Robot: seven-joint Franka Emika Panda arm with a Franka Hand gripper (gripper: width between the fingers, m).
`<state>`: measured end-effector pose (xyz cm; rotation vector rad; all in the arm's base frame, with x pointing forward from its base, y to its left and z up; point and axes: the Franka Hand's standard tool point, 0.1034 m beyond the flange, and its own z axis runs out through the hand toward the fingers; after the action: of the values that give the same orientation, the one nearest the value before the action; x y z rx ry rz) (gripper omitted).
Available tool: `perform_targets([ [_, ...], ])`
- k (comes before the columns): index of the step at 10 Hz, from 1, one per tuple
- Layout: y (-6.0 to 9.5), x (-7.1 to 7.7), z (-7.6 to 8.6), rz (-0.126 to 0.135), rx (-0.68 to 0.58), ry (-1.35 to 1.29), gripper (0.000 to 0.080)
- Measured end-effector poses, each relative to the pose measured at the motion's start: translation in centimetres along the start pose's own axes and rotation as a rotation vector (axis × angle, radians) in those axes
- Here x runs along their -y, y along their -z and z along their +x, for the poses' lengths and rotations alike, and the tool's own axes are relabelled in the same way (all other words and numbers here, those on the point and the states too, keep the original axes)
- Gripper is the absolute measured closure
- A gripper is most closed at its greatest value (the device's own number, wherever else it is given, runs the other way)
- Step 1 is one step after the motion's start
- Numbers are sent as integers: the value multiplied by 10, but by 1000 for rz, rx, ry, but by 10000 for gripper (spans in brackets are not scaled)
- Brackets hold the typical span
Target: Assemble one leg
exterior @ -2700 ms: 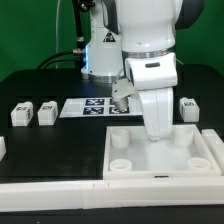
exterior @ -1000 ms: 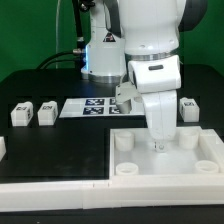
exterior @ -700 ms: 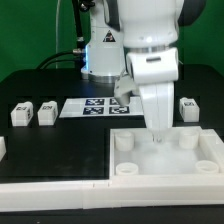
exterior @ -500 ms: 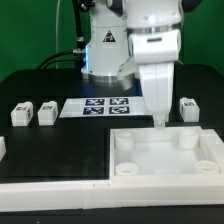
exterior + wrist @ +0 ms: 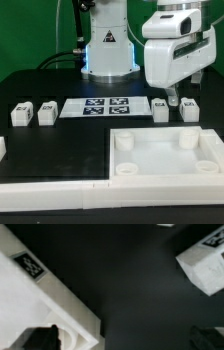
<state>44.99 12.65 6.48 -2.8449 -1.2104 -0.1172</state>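
Observation:
Four white legs stand on the black table in the exterior view: two at the left point(image 5: 20, 114) point(image 5: 46, 113) and two at the right point(image 5: 160, 110) point(image 5: 189, 109). My gripper point(image 5: 174, 97) hangs raised above the gap between the two right legs. It is open and holds nothing. In the wrist view the gripper point(image 5: 124, 336) shows two dark fingertips point(image 5: 40, 337) far apart over bare black table. A leg point(image 5: 205, 263) lies to one side. The large white tray piece point(image 5: 40, 297), with a tag on its edge, lies to the other.
The large white tray piece point(image 5: 165, 168) with round corner sockets lies in front of the right legs. The marker board point(image 5: 97, 106) lies between the leg pairs. A white rail point(image 5: 50, 182) runs along the front edge. The robot base point(image 5: 105, 50) stands behind.
My gripper has lifted out of the tray piece and moved back and toward the exterior view's right, to above the two right legs. The legs have not moved.

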Motion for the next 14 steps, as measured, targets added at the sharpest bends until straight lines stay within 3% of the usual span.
perform_targets([
  [3, -1, 5, 1, 13, -4, -335, 151],
  [6, -12, 39, 3, 46, 30, -799, 151],
  [11, -15, 41, 0, 64, 74, -831, 151],
  [13, -18, 48, -10, 129, 304, -834, 151],
  [14, -24, 47, -11, 150, 352, -837, 151],
])
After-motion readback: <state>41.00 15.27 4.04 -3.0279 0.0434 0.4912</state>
